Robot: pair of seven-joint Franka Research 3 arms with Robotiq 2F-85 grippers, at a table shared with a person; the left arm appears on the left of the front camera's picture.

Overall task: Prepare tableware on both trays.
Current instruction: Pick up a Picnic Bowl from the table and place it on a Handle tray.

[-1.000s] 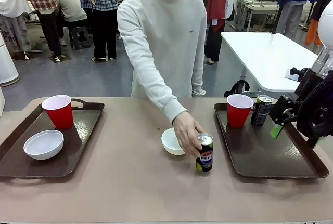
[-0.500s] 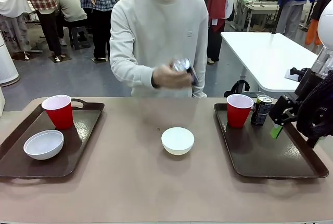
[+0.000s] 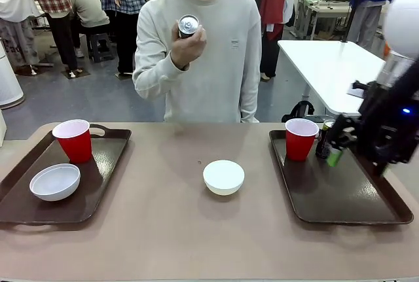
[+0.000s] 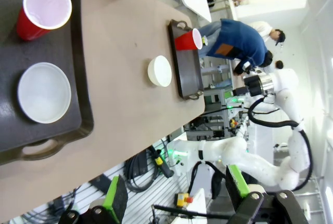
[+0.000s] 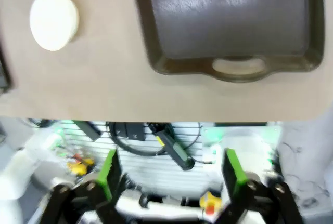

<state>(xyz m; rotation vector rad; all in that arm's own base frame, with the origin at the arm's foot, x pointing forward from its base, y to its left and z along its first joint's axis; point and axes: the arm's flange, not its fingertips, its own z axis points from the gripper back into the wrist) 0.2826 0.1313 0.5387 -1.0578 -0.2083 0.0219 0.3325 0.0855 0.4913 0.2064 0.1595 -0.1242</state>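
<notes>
A person across the table holds a dark can (image 3: 188, 25) up at chest height. The left tray (image 3: 98, 164) carries a red cup (image 3: 73, 139) and a white bowl (image 3: 55, 182). A second white bowl (image 3: 223, 176) sits on the bare table between the trays. On the right tray (image 3: 340, 197) stand a red cup (image 3: 301, 139) and a dark can (image 3: 325, 139), partly hidden by my right gripper (image 3: 337, 146), which hovers open over that tray's near end. My left gripper (image 4: 176, 190) is open and empty, off the table's edge near the left tray (image 4: 8, 52).
The right wrist view looks down on the middle bowl (image 5: 54, 20) and the right tray (image 5: 229, 21), with the right gripper (image 5: 169, 174) open. Behind the person are a white table (image 3: 334, 66) and bystanders.
The person picked the Pepsi can up from beside the middle bowl and raised it to chest height. My right gripper shifted left, closer to the can on the right tray.
</notes>
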